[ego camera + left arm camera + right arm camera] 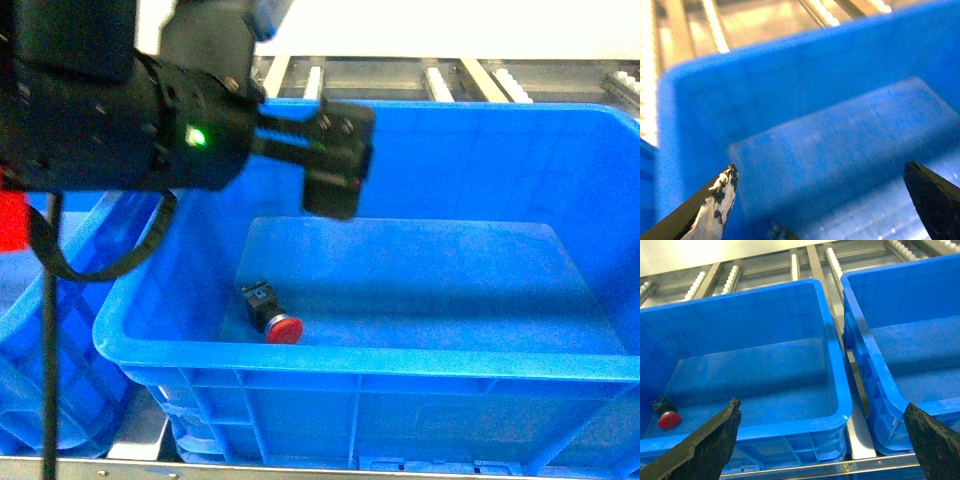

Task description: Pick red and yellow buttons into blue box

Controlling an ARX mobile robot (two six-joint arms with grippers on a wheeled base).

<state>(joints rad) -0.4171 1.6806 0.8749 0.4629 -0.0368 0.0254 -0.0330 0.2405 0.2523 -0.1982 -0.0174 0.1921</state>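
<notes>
The blue box point(400, 360) fills the head view. The red button point(270, 312) lies on its side on the box floor, near the front left corner. It also shows in the right wrist view as the red button point(666, 415) inside the blue box point(790, 425). The yellow button is out of view. My left gripper point(335, 170) hangs over the box's back left part, well above the red button. In its own blurred view the left gripper point(820, 166) is open, with the box wall point(765, 85), the floor and a bit of the button's black base behind it. My right gripper point(822, 405) is open and empty, in front of the box's right corner.
Another blue crate point(60, 330) stands to the left of the box, and a third crate point(875, 365) to its right. A metal rail point(860, 440) runs between and in front of them. Roller conveyor rails point(440, 75) lie behind. A black cable point(48, 330) hangs at the left.
</notes>
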